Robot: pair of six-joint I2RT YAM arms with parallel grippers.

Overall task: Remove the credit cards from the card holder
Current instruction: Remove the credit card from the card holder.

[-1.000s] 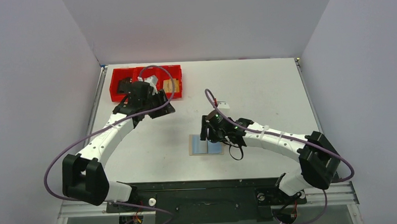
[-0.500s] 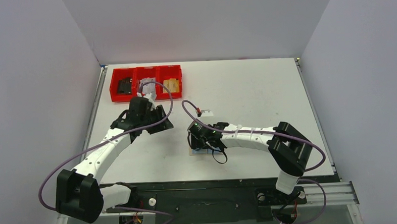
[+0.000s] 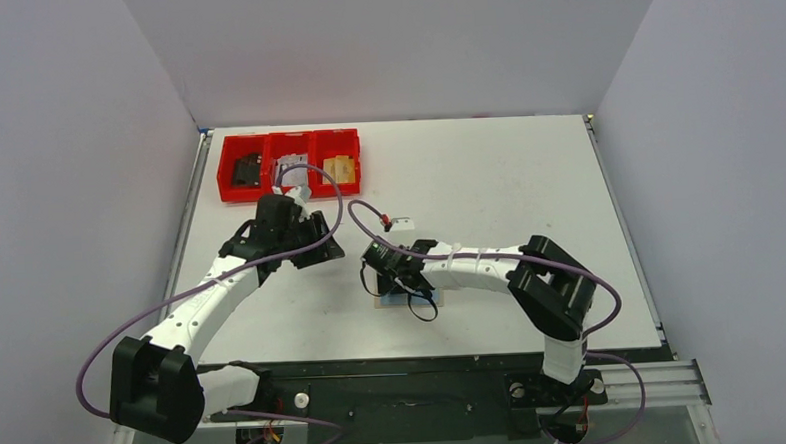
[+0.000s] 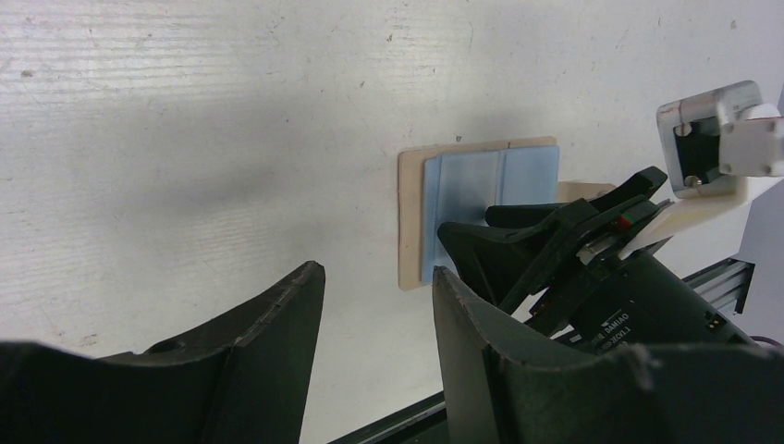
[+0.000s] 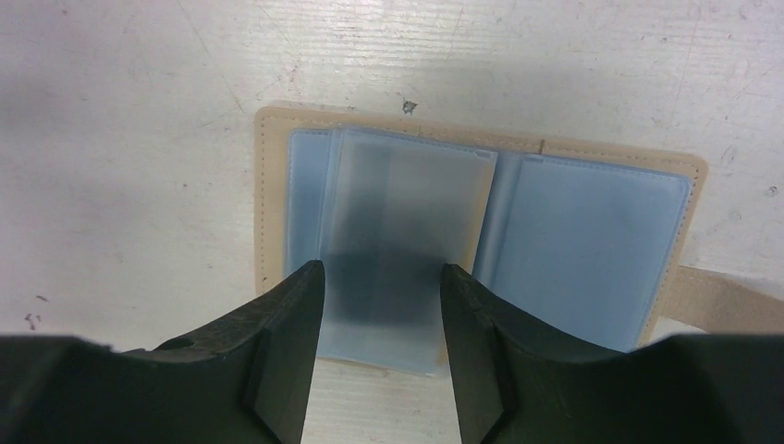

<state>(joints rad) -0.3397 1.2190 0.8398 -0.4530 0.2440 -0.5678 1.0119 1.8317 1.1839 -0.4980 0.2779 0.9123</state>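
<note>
Right wrist view: right gripper (image 5: pixel 381 273) fingers hid card holder (image 5: pixel 270 213) near edge; strap (image 5: pixel 730 310) ran off right edge. Cloudy flap (image 5: pixel 407 203) was too blurred to show any credit cards. Top view: holder sat mostly under gripper; red tray (image 3: pixel 268 193) contents too small.

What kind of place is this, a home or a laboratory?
Probably a laboratory robot cell: a white table boxed in by grey walls, the left arm and right arm bolted at its near edge, a red tray.

A white desk (image 3: pixel 527 166), lightly scuffed, stands in soft even light. Behind the desk rises a pale grey back wall (image 3: pixel 391 42); a left wall (image 3: pixel 65 146) and a right wall (image 3: pixel 725 117) flank the desk
</note>
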